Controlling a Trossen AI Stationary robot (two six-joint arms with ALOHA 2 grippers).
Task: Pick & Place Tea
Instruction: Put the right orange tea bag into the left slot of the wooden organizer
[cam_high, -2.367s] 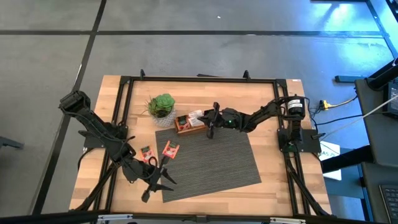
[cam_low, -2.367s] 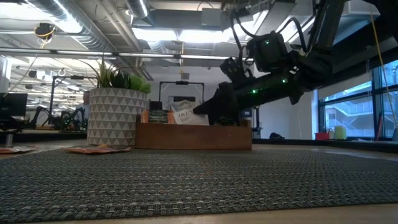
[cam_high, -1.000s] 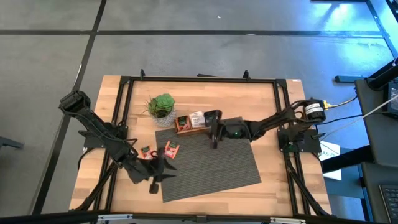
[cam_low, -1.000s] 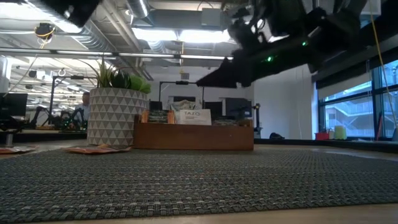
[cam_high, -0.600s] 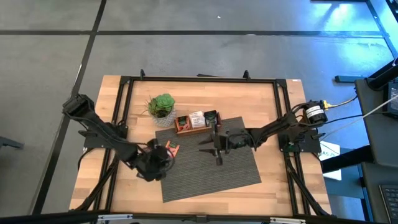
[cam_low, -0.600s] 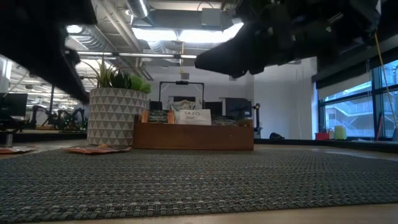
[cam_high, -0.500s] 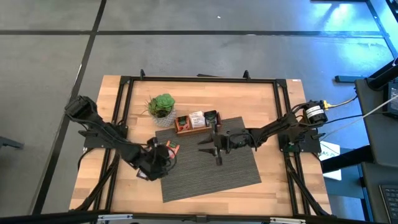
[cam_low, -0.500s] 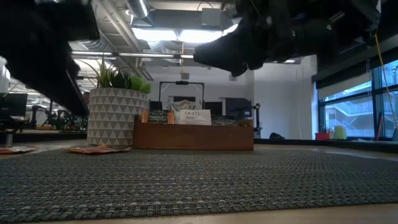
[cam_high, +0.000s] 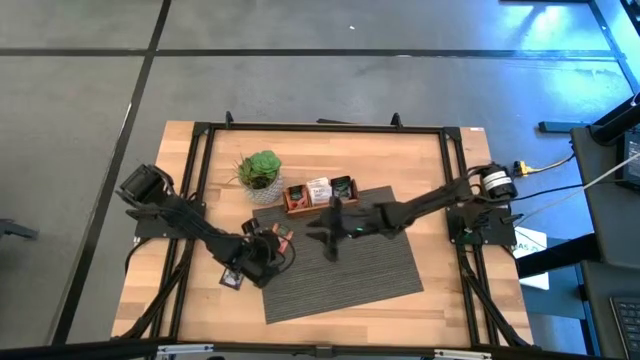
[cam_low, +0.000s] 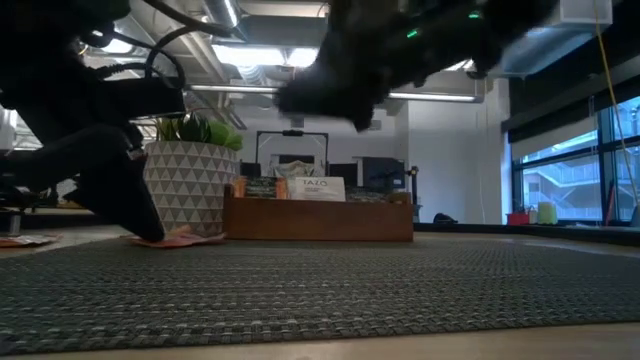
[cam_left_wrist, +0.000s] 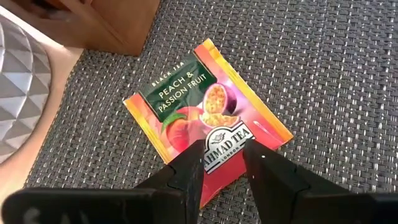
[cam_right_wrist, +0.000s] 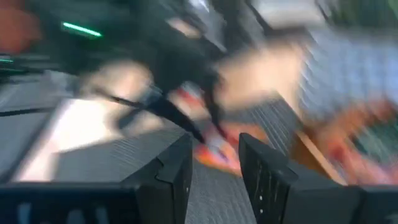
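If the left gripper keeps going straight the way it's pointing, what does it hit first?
Most likely the orange peach tea bag lying flat on the grey mat. The left gripper is open, its fingertips straddling the bag's near edge; whether they already touch is unclear.

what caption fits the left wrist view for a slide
Left gripper open just above an orange-red peach and passion fruit tea sachet lying on the grey woven mat.

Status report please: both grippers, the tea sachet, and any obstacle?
Left gripper open, over orange-red sachet on mat. Right gripper open, empty, above mat. Nothing blocking; tray corner nearby.
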